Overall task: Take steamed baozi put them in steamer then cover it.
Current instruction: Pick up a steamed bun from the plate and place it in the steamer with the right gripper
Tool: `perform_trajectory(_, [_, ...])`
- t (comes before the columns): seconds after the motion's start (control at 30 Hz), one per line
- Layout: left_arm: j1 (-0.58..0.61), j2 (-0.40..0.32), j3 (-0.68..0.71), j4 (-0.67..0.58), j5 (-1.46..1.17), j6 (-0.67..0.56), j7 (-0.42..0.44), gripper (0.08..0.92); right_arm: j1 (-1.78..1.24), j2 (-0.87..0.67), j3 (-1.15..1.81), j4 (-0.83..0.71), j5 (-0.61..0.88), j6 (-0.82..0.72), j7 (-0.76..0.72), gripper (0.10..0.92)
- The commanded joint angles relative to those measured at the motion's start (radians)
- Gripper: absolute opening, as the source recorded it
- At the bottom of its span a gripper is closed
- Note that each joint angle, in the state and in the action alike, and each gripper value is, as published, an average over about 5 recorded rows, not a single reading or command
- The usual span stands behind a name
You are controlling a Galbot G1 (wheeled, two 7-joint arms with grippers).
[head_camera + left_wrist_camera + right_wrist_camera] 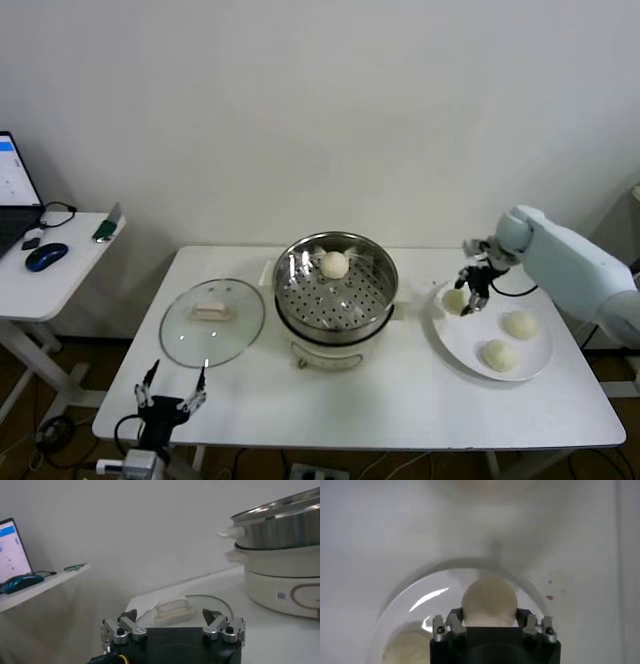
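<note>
Steamer [335, 288]: centre of table [400, 400], uncovered, one baozi [334, 264] on its perforated tray.
White plate [455, 340], right of steamer: three baozi; the one nearest the steamer [455, 299] sits between the right gripper's [470, 300] fingers [455, 621]; grip cannot be told.
Cover [212, 320]: flat on table, left of steamer.
Left gripper [172, 390]: fingers wide apart, empty, at the table's front-left edge.
Head and left wrist views show the steamer's white base [280, 587]; right wrist view alone shows the fingers flanking the bun [489, 602].
</note>
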Motion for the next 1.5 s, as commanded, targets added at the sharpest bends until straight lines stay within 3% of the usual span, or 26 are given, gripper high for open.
perform_trajectory(0.03, [-0.005, -0.001, 0.019, -0.01, 0.014, 0.003, 0.001, 0.823, 0.338, 0.031, -0.293, 0.02, 0.304, -0.03, -0.004, 0.679])
perform_trajectory(0.27, [-0.015, -0.002, 0.056, -0.026, 0.031, 0.008, 0.004, 0.823, 0.488, 0.179, -0.455, 0.076, 0.505, -0.092, 0.027, 0.679])
perform_trajectory(0.63, [-0.001, 0.002, 0.064, -0.057, 0.026, 0.005, 0.005, 0.823, 0.455, 0.436, -0.506, 0.141, 0.662, -0.202, 0.125, 0.679])
perform_trajectory(0.97, [0.022, -0.001, 0.066, -0.061, 0.023, -0.011, -0.009, 0.823, 0.373, 0.538, -0.574, 0.194, 0.69, -0.251, 0.199, 0.679])
perform_trajectory(1.5, [0.012, -0.002, 0.058, -0.056, 0.013, -0.009, -0.011, 0.823, 0.265, 0.552, -0.626, 0.176, 0.608, -0.252, 0.223, 0.687])
